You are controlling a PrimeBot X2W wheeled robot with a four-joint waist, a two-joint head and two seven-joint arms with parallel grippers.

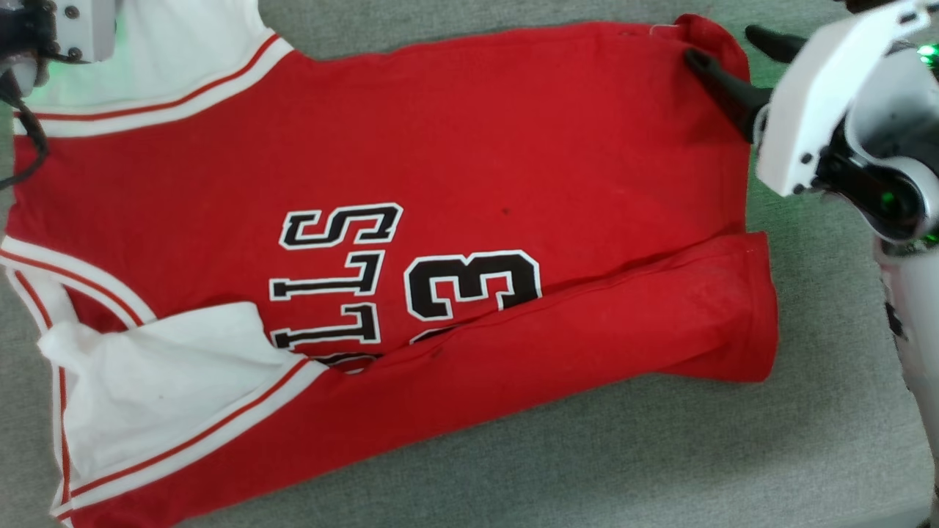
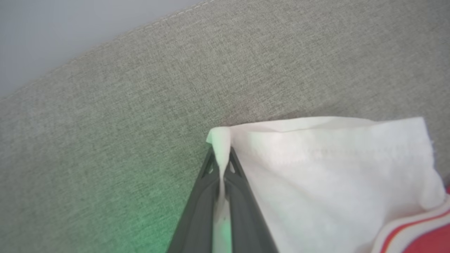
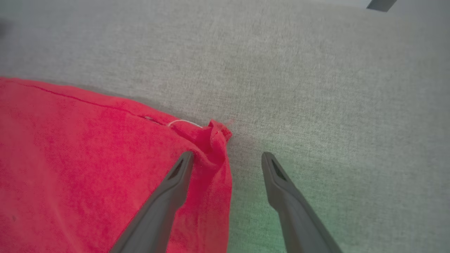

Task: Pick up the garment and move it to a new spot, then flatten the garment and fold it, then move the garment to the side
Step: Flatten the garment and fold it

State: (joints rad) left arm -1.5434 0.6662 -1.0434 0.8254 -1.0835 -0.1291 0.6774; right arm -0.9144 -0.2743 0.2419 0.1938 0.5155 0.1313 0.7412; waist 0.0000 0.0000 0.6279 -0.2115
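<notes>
Garment [image 1: 513, 147] lies spread across the grey upholstered surface [image 1: 513, 469], white sleeves toward the left edge, its near long side folded up over part of the black chest lettering. The left gripper [image 2: 221, 158] is pinched tight on the edge of the far white sleeve, toward the surface's far edge. The right gripper [image 3: 227, 154] stands wide at the garment's far right corner, one finger over the red hem, the other over bare upholstery.
</notes>
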